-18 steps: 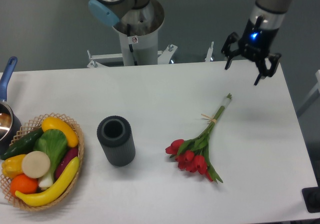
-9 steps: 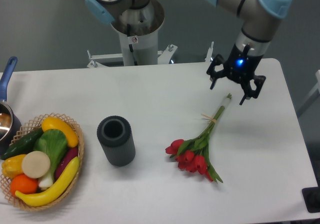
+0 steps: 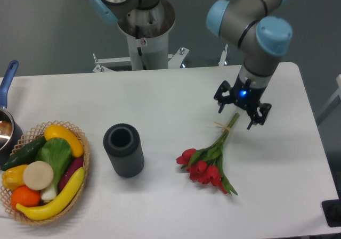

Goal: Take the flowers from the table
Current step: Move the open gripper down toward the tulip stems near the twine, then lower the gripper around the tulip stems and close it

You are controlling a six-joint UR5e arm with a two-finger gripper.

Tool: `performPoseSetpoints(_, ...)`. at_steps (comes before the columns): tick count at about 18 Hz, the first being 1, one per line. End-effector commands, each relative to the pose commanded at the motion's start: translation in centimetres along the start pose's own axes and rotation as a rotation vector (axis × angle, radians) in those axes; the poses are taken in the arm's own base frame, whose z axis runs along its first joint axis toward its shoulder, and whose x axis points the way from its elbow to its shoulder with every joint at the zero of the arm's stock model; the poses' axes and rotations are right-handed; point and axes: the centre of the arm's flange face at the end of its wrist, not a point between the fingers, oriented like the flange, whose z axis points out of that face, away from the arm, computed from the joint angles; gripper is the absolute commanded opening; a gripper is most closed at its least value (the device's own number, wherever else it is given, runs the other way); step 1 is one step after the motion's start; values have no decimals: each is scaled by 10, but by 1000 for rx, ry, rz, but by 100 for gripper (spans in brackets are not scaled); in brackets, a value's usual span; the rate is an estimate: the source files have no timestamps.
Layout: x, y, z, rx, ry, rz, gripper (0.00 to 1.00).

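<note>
Open jaws over flowers (image 3: 209,159), seemingly apart

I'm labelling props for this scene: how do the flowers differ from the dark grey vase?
The flowers lie flat on the table, stems pointing toward the gripper; the vase stands with its open mouth facing up. The flowers are red and green with thin stems tied by a pale band; the vase is one dark grey, chunky cylinder. The open gripper sits over the flowers' stem end; nothing is near the vase. Both rest on the white table, untouched.
</note>
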Motion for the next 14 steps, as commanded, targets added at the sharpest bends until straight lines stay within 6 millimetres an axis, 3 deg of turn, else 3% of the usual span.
performPoseSetpoints(9,-6,-19,57,13,12,-44,100)
performPoseSetpoints(14,-8,-25,67,15,3,-49,100)
